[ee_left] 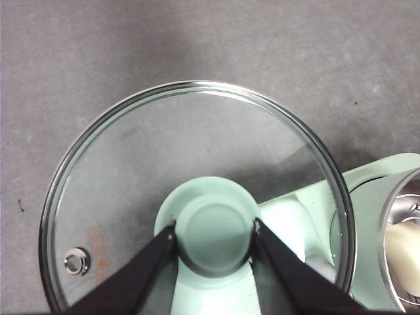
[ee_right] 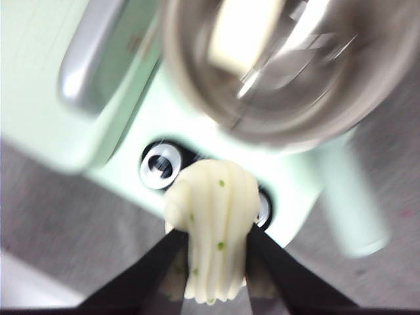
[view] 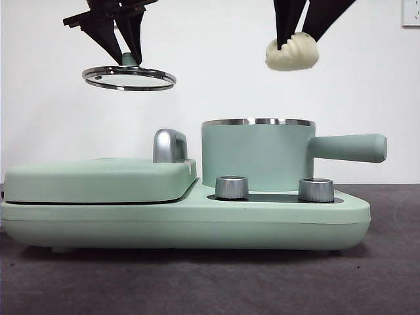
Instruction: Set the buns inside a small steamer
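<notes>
My right end effector (view: 298,36) hangs high in the air, above and a little toward the handle side of the mint-green cylindrical steamer pot with the steel rim (view: 257,154). Its two black jaws are closed on the ridged, swirled cream-white bun with small green specks (view: 292,52). In the right wrist view this ridged bun (ee_right: 213,230) sits between the jaws, which press it from both sides, and its larger part reaches out beyond the tips. It is well apart from the rim of the pot.

The pot stands open on the mint-green cooker base (view: 184,223), behind two round steel knobs (view: 231,187), and its straight stubby handle (view: 348,147) points sideways. Inside the pot (ee_right: 289,65) I see a pale, smooth block (ee_right: 239,33), which is probably the other bun, but the right wrist view is blurred there.

My left end effector (view: 128,49) is also high, above the flat mint-green griddle with the chrome handle (view: 98,178). It grips the green knob (ee_left: 215,239) of the round glass lid with the steel rim (ee_left: 190,164), with one jaw on each side of the knob. The lid (view: 129,77) hangs nearly level, well away from the pot. Below lies the dark grey bench (view: 210,282).
</notes>
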Robot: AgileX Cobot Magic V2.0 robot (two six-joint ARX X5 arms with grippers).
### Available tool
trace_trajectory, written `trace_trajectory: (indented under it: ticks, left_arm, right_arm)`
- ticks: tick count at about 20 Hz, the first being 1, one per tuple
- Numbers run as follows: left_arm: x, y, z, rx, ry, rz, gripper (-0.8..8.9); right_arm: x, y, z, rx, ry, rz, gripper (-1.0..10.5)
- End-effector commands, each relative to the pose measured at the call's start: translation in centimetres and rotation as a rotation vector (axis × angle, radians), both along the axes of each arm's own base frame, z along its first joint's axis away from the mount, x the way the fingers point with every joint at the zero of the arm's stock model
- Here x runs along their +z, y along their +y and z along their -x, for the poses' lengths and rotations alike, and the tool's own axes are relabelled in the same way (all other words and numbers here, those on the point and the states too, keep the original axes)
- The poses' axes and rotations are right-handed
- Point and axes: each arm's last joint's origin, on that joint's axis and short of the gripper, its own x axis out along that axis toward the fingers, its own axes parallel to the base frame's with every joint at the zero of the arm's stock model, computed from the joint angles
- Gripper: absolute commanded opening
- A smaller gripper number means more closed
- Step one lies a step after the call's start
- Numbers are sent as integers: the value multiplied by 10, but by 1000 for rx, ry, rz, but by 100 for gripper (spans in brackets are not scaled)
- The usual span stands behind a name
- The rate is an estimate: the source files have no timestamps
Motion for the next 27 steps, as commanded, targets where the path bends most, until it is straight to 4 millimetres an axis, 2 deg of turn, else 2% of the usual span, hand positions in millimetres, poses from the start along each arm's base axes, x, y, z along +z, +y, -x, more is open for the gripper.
trace_trajectory:
  ticks: [1,3,6,11,17,24,27]
  left_arm:
    - [14,-1,5,-7,-65,21,87]
    - [14,-1,5,-7,-65,21,87]
    - [14,-1,5,-7,-65,21,87]
    - [14,-1,5,-7,-65,21,87]
    - [14,-1,5,-6,-65,21,87]
    - [14,-1,5,-7,-65,21,87]
    - [14,-1,5,-6,-65,21,87]
  right_arm:
    - [4,3,-31,36,-26,25,110]
    - [-1,4,-56,42,-7,24,110]
    - [-19,11,-85,50,21,54,110]
    - [-54,19,-111,54,69,99,110]
    - [-78,22,-124,49,113,123,112]
    - [-79,19,-127,33,106,144,341]
    - [-78,19,-127,34,102,143,366]
